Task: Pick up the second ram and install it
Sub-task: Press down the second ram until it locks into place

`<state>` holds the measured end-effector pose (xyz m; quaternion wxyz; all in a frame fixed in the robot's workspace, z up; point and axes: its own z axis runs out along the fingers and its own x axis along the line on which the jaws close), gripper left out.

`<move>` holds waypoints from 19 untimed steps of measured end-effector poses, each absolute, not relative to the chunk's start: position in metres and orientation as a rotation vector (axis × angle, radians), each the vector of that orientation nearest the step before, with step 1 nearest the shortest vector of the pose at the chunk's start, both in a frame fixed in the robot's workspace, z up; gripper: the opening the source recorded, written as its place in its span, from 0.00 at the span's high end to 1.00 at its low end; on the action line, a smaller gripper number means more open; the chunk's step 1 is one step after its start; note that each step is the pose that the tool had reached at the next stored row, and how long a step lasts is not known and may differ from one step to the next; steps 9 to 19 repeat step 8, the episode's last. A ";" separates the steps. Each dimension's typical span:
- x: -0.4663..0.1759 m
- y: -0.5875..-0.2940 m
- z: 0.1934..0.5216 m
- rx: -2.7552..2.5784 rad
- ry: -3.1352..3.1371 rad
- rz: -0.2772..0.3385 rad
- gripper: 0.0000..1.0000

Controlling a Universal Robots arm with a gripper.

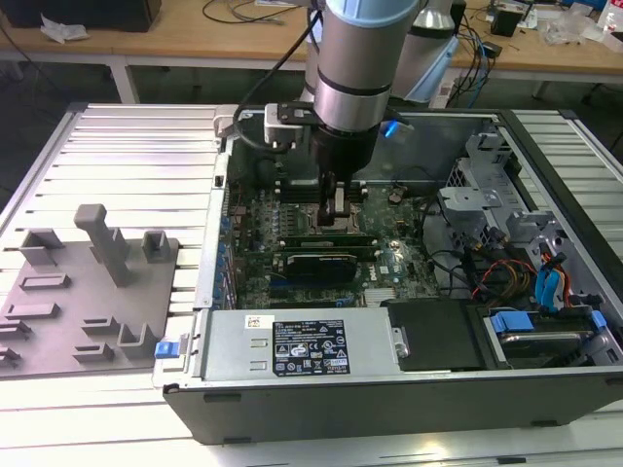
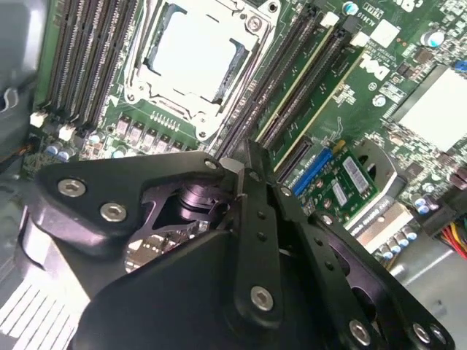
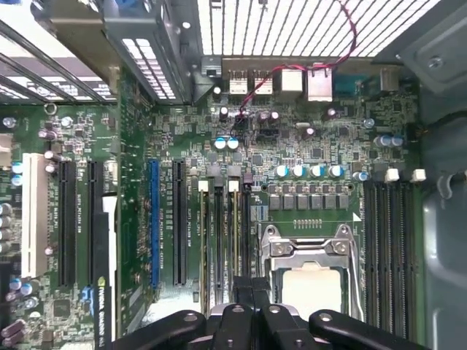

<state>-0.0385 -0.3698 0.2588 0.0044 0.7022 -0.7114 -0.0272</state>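
Hovering low over the motherboard (image 1: 321, 229), inside the open computer case (image 1: 389, 389).

The claw (image 1: 337, 216) stands in the upper middle of the exterior view, just beside the processor socket (image 3: 310, 273). Its fingers (image 2: 241, 179) look pressed together; whether they grip something I cannot tell. A long green ram stick (image 1: 321, 240) sits in a slot just below the claw. A grey tray (image 1: 88, 282) lies at the left.

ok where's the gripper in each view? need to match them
Exterior view: gripper low inside the open case, over the green motherboard.
Second wrist view: gripper in front of the processor socket.
First wrist view: gripper beside the same socket.
Shared landmark: the motherboard.
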 end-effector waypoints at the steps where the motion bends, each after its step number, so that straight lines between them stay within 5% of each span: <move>1: -0.039 -0.370 0.261 2.200 -2.229 -0.085 0.89; 19: -0.039 -0.370 0.262 2.201 -2.230 -0.088 0.89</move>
